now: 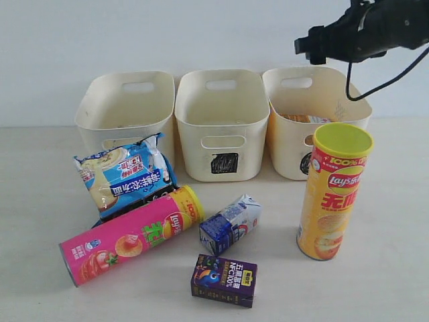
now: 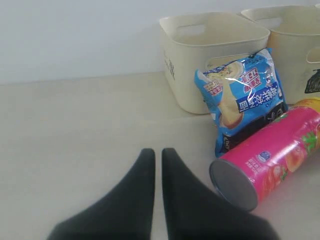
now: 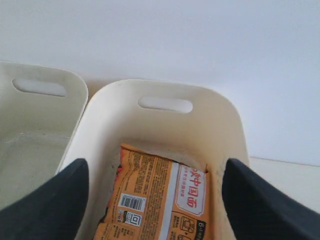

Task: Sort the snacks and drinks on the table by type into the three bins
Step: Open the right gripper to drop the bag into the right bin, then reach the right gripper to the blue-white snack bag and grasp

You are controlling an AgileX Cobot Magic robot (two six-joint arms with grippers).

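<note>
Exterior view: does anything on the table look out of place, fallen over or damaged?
The pink chip tube lies on its side beside the blue-white bag, while the yellow tube stands upright. The blue-and-white carton also lies tipped over. Nothing looks spilled or torn.

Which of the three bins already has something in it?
The right-hand bin in the exterior view, behind the upright yellow tube: an orange bag lies in it. The middle bin and the left bin show nothing inside.
</note>
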